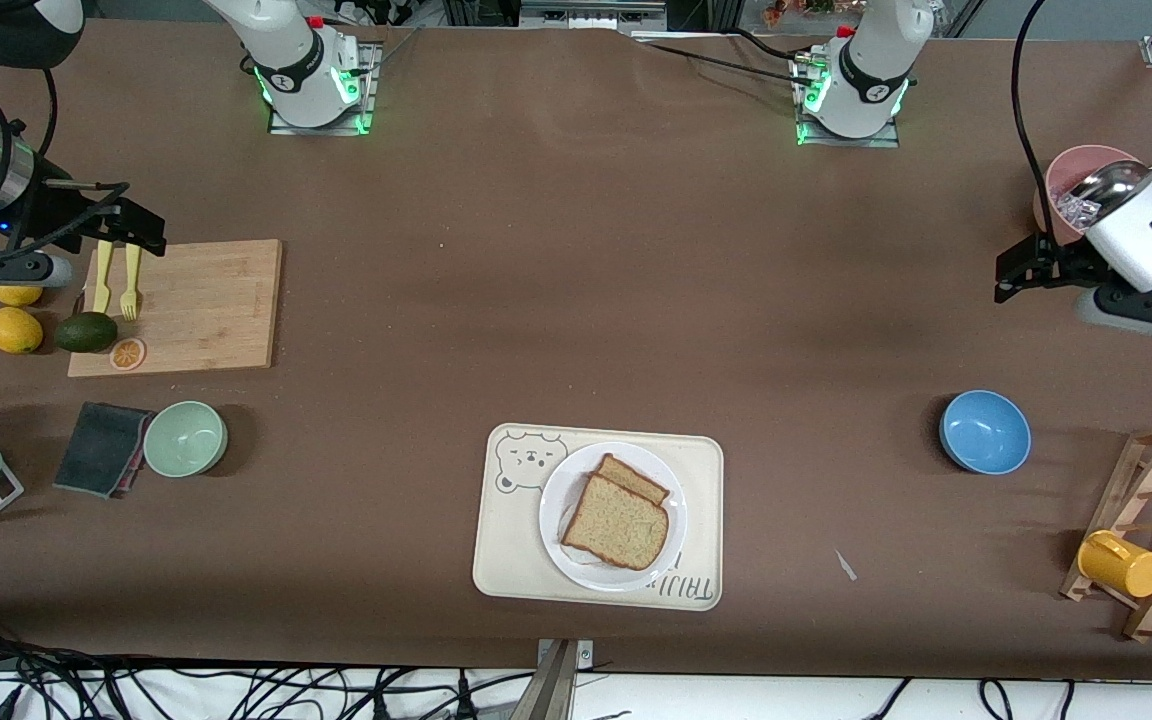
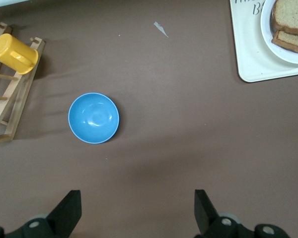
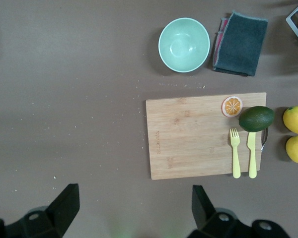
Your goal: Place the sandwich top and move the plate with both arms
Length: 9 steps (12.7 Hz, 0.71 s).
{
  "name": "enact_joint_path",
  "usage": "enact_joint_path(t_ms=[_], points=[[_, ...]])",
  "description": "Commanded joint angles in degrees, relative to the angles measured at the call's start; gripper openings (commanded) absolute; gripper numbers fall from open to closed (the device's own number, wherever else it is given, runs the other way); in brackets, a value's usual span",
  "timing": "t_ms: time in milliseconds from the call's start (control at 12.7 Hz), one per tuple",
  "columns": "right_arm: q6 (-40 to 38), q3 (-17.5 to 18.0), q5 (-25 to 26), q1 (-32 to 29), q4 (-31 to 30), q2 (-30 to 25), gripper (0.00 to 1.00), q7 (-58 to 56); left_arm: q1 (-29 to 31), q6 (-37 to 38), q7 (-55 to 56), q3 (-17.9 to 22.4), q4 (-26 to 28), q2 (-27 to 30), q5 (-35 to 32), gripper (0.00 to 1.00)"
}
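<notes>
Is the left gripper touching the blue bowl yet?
Apart. The left wrist view shows bare table between the open left gripper and the blue bowl.

Two bread slices (image 1: 618, 521), one plate (image 1: 556, 520), one tray (image 1: 506, 560), two bowls (image 1: 185, 438), two lemons (image 1: 14, 330), one avocado (image 1: 87, 332), one yellow mug (image 1: 1121, 564).

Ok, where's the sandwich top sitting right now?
The sandwich top lies on the lower slice on the plate, on the bear-printed tray at the table's camera-side edge, midway between both arms.
</notes>
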State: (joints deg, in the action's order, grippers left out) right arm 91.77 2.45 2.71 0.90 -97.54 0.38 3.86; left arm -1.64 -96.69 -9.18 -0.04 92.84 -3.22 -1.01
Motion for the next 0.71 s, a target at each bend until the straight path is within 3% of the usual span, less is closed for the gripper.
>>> enact_joint_path(t_ms=[0,630], points=[[-0.4,0.0,0.3,-0.1,0.9,0.2,1.00,-0.4,-0.7,-1.5,1.7,1.9,4.7,3.8,1.2,1.00],[0.1,0.0,0.1,-0.1,0.9,0.2,1.00,-0.3,-1.0,-1.6,1.3,1.5,5.6,4.6,0.9,1.00]])
